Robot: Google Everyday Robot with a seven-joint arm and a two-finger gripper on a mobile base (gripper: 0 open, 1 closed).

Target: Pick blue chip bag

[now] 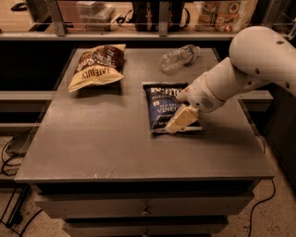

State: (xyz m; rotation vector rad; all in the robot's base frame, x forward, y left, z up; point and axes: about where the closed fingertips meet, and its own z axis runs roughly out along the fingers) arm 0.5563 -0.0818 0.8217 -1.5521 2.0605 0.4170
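Observation:
The blue chip bag (pixel 162 102) lies near the middle of the grey table (pixel 101 139), with white lettering and a black band at its far end. My gripper (pixel 178 121) comes in from the right on a white arm and hangs low over the bag's near right corner, covering that part of it. I cannot tell if it touches the bag.
A yellow-and-brown Late July chip bag (pixel 97 65) lies at the back left of the table. A clear plastic bottle (pixel 179 56) lies on its side at the back, just beyond the blue bag. A shelf with goods (pixel 217 14) runs behind the table.

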